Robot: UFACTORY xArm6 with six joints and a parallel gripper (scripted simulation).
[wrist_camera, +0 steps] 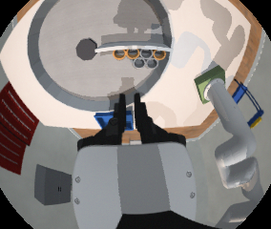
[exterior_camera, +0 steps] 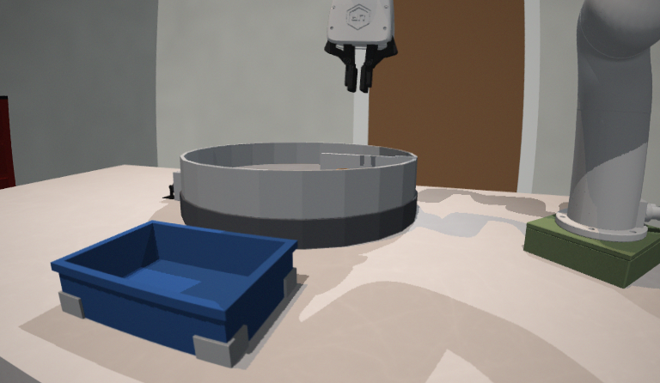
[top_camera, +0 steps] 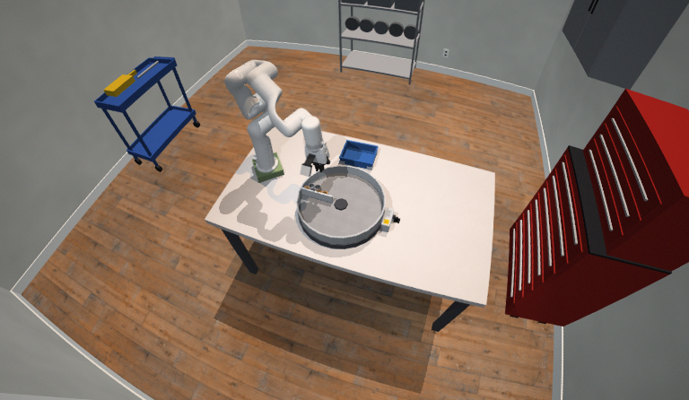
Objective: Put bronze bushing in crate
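Note:
The grey round turning table (top_camera: 355,237) (exterior_camera: 291,185) (wrist_camera: 36,52) stands mid-table. A short row of bushings (top_camera: 317,189) (wrist_camera: 139,55) lies against a straight fence inside it, near the arm's side. Some are bronze, like the one at the row's end (wrist_camera: 119,55), and some are dark. The blue crate (top_camera: 359,152) (exterior_camera: 145,311) (wrist_camera: 104,120) stands empty beside the turning table. My gripper (top_camera: 316,166) (exterior_camera: 357,87) (wrist_camera: 130,100) hangs high above the turning table's rim near the bushings. Its fingers are nearly together with nothing between them.
The arm's green base (top_camera: 267,170) (exterior_camera: 593,257) is at the table's corner. A small control box (top_camera: 388,219) sits by the turning table and a dark hub (top_camera: 340,204) at its centre. A blue cart (top_camera: 147,106), shelf (top_camera: 380,20) and red tool chest (top_camera: 599,213) stand around the room.

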